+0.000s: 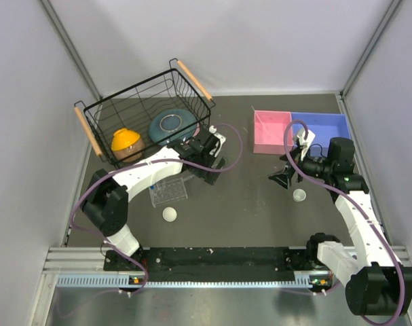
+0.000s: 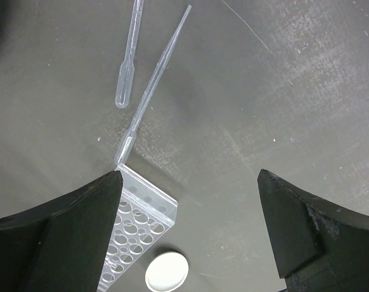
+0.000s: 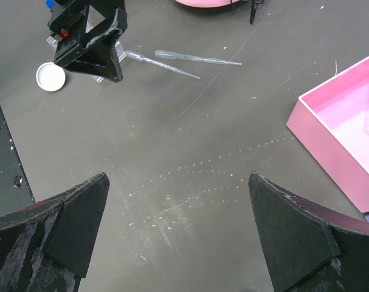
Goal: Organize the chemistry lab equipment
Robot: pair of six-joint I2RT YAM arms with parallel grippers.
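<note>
Two thin clear rods lie on the dark table, each with a bulb end, one of them touching the corner of the clear flat rack [image 2: 138, 225]. A white round cup [image 2: 167, 271] sits beside the rack. My left gripper [image 2: 190, 182] hovers open above bare table just past the rack, with nothing between its fingers. In the top view it [image 1: 209, 161] hangs right of the rack [image 1: 170, 192]. My right gripper [image 3: 178, 182] is open over bare table, near a second white cup [image 1: 299, 195].
A black wire basket [image 1: 97, 132] at the back left holds an orange bowl [image 1: 126, 141] and a teal bowl [image 1: 170, 123]. A pink tray [image 1: 270, 131] and a blue tray [image 1: 322, 126] stand at the back right. Something clear lies in the pink tray [image 3: 348, 134].
</note>
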